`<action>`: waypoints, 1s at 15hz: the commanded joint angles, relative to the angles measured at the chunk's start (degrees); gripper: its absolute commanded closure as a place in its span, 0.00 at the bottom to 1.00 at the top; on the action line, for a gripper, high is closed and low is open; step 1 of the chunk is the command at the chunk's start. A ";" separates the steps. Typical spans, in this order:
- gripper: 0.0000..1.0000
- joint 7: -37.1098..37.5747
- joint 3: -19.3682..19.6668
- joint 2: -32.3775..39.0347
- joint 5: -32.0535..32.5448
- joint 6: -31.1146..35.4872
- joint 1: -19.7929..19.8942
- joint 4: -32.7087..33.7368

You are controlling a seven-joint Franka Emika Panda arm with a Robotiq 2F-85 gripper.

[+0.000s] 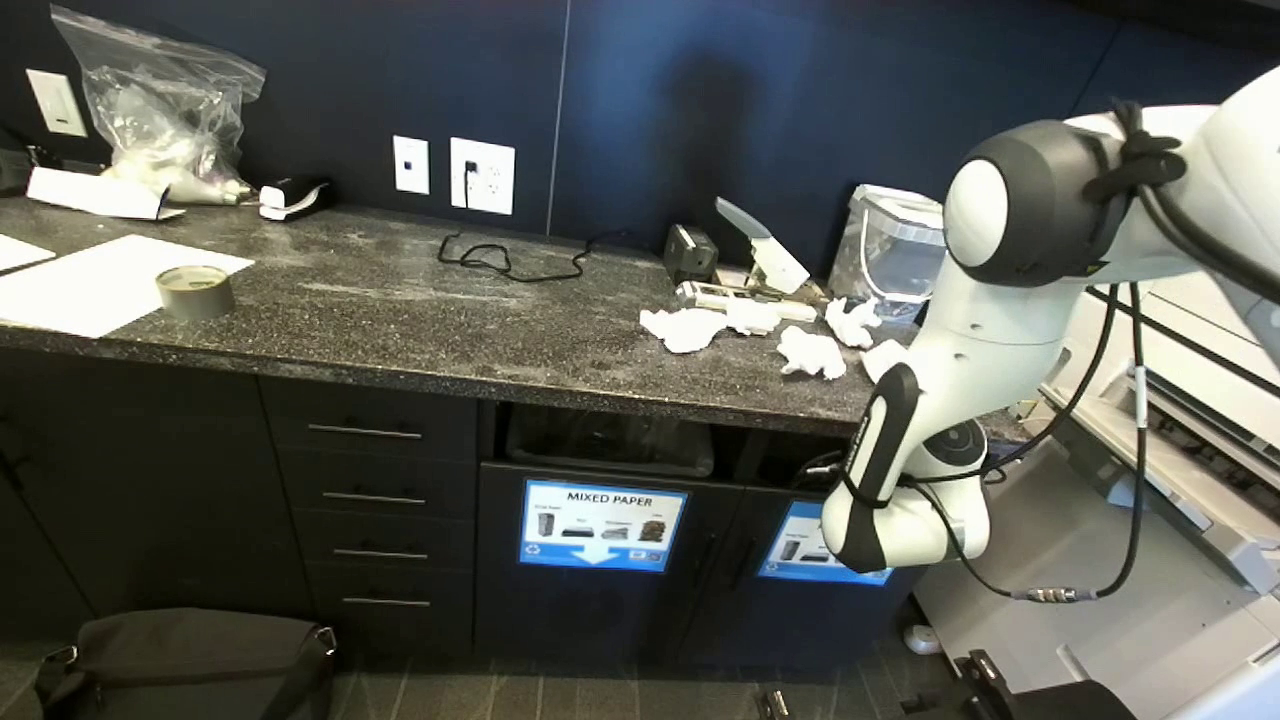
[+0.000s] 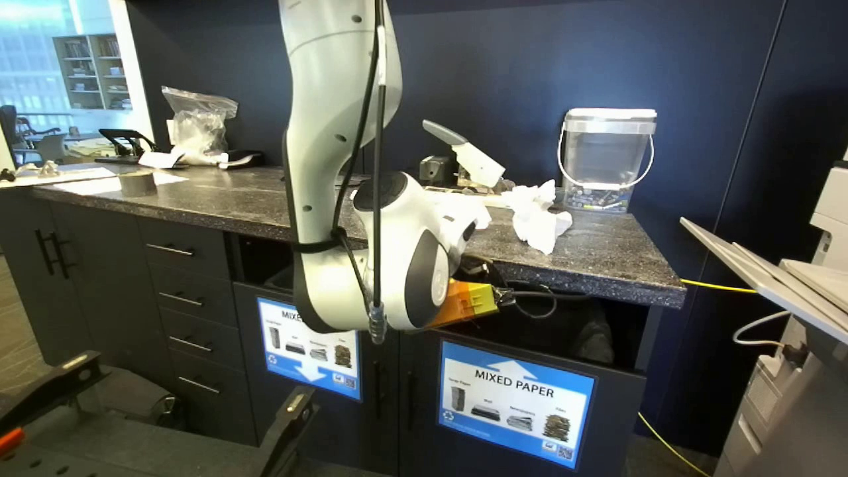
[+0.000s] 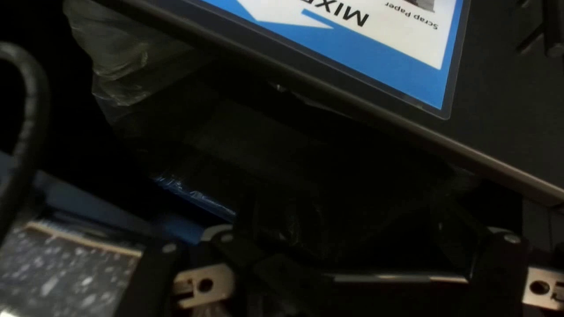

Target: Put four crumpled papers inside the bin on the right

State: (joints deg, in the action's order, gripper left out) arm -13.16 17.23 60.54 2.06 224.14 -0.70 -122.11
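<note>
Hanging bent at the right-hand bin (image 2: 517, 405), the arm (image 2: 315, 152) has its tool (image 3: 372, 284) spread wide.

Your arm (image 1: 990, 325) wears a smooth off-white shell with small dark recesses (image 2: 340, 138) dotted over it, and a dark grey joint housing (image 1: 1058, 205) bears a round white cap (image 1: 977, 213). Black cables (image 2: 376, 199) run alongside, one with a metallic connector (image 2: 377, 322); a black band (image 2: 315, 248) circles a link. Your wrist carries an orange-and-yellow block (image 2: 472, 301). Your black tool (image 3: 365, 259) has silver plates (image 3: 220, 281) with round holes.
</note>
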 commanded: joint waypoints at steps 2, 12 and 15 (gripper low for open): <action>0.00 -1.13 2.41 -16.09 3.78 -10.64 -2.55 -11.79; 0.00 -7.58 -24.60 -39.39 9.54 -59.89 19.50 -6.38; 0.00 -11.07 -27.12 -38.26 -0.63 -69.30 18.33 2.50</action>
State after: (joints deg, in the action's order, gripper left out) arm -21.16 -7.79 21.20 8.21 161.99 18.12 -126.96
